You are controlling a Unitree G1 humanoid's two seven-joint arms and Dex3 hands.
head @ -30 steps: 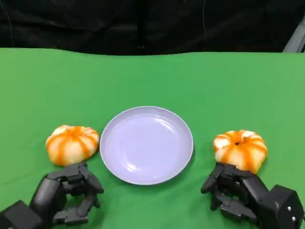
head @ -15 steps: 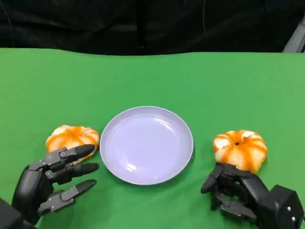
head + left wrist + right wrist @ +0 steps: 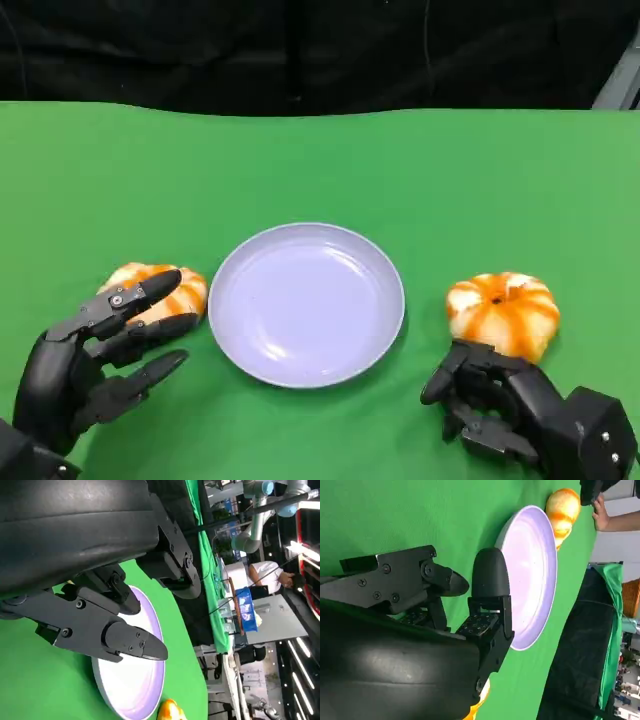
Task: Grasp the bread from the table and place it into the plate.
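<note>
1. Head view first: nearest us we see two black hands. The left hand (image 3: pixel 85 360) sits at the lower left with its fingers spread apart and reaching forward, grasping nothing; its upper fingertips (image 3: pixel 160 284) overlap the near edge of the left bread. The right hand (image 3: pixel 500 405) sits at the lower right with its fingers curled in on nothing, just short of the right bread.
2. We count two breads, both round, pumpkin-shaped, with orange and cream stripes. The left bread (image 3: pixel 155 292) lies on the table just beside the plate's left rim. The right bread (image 3: pixel 503 312) lies on the table near the plate's right side, apart from it.
3. We count one plate (image 3: pixel 240 270), pale lilac and round, between the two breads, with nothing in it.
4. All of this rests on a green cloth-covered table (image 3: pixel 320 160), and behind its far edge hangs a black backdrop (image 3: pixel 300 50).
5. From the left wrist view we see a room beyond the table with a person in a white top (image 3: pixel 267 575) and a grey robot arm (image 3: pixel 260 510).
</note>
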